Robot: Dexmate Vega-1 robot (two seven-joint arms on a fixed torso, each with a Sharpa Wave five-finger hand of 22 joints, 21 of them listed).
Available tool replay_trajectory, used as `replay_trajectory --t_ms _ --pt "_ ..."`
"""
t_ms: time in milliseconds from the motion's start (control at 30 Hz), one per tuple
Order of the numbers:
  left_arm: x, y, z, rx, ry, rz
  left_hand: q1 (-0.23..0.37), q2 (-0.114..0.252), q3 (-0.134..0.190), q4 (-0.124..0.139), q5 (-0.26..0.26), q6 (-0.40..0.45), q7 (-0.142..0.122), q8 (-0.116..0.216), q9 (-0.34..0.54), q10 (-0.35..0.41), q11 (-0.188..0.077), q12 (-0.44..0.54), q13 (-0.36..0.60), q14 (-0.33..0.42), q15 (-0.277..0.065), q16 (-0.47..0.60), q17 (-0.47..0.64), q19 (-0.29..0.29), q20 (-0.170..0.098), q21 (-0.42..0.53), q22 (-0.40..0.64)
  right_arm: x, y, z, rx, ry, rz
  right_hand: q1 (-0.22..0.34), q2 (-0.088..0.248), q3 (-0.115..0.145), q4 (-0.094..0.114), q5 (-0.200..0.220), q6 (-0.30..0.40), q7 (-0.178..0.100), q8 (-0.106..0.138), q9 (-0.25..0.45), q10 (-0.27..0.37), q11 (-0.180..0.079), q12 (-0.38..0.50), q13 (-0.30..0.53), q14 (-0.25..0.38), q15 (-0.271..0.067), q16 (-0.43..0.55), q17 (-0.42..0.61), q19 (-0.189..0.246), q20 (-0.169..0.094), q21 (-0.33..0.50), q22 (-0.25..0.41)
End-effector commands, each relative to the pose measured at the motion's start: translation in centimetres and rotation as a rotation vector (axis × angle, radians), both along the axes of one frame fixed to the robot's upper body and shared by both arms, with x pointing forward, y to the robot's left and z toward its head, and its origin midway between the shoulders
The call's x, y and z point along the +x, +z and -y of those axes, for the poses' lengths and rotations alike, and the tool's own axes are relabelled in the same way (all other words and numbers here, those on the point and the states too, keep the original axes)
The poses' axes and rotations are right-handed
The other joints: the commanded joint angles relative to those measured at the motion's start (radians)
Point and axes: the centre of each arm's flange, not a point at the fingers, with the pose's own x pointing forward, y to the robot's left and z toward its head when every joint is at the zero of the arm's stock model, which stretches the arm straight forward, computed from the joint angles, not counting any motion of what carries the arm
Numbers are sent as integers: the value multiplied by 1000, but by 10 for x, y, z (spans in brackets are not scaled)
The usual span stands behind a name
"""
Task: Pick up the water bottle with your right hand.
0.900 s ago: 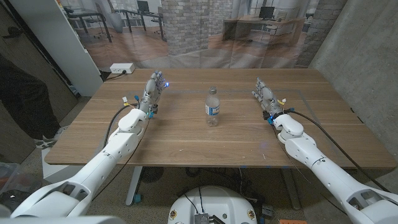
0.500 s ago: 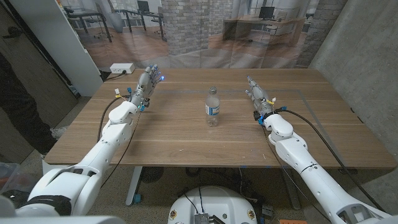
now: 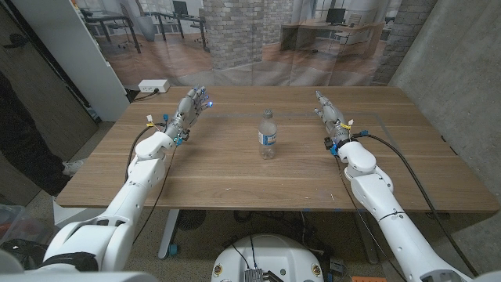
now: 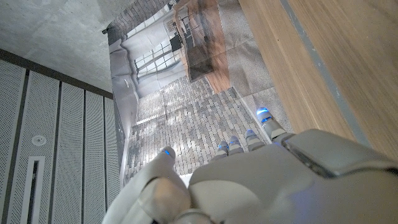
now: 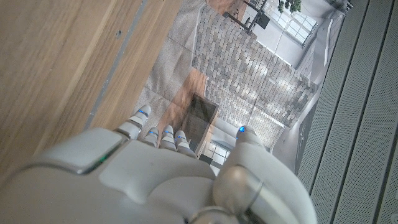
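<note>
Both hands shifted slightly — right hand (image 3: 330, 115) and left hand (image 3: 190, 106) empty, fingers extended — clear ribbed water bottle (image 3: 268, 135) upright between.

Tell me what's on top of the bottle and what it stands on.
The bottle stands upright on the bare wooden table, a cap closing its top. Nothing rests on the cap. The patch of table under its base is bare. Both hands are apart from it.

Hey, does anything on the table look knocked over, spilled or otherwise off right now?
Nothing stands out. The bottle stands upright mid-table with its cap on, and no spill shows on the table. The left hand and right hand are both apart from it, holding nothing.
</note>
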Motion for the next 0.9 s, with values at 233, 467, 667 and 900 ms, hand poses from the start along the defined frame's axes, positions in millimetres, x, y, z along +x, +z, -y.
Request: replay_trajectory --t_ms 233,467,667,900 --pt "-28 -8 -4 16 37 8 5 16 -2 -5 4 -188 1 4 2 -197 2 4 2 -204 1 3 2 -217 3 -5 4 -28 0 14 -100 -17 29 -4 -21 -9 -9 6 1 14 3 4 -5 9 4 2 -1 7 9 4 6 11 6 2" --pt "-32 -11 -4 25 42 7 6 15 -4 -6 4 -188 1 4 2 -196 2 4 2 -204 1 3 2 -216 3 -7 4 -40 -3 13 -150 -23 42 -5 -31 -15 -12 7 2 17 4 4 -3 11 5 2 0 11 10 5 7 13 6 2" --pt "-33 -12 -4 28 40 6 7 14 -5 -6 4 -187 1 4 2 -196 2 4 2 -204 0 3 1 -216 3 -9 4 -47 -7 11 -204 -42 45 -5 -43 -21 -17 9 0 20 3 4 -5 14 4 2 0 16 10 5 9 18 6 2" --pt "-33 -11 -4 32 38 7 7 12 -6 -7 4 -187 1 4 2 -196 2 4 2 -203 0 3 1 -215 3 -11 4 -55 -11 8 -276 -76 46 -3 -58 -29 -23 14 -8 25 1 4 -13 18 1 3 2 26 10 5 10 29 6 2"
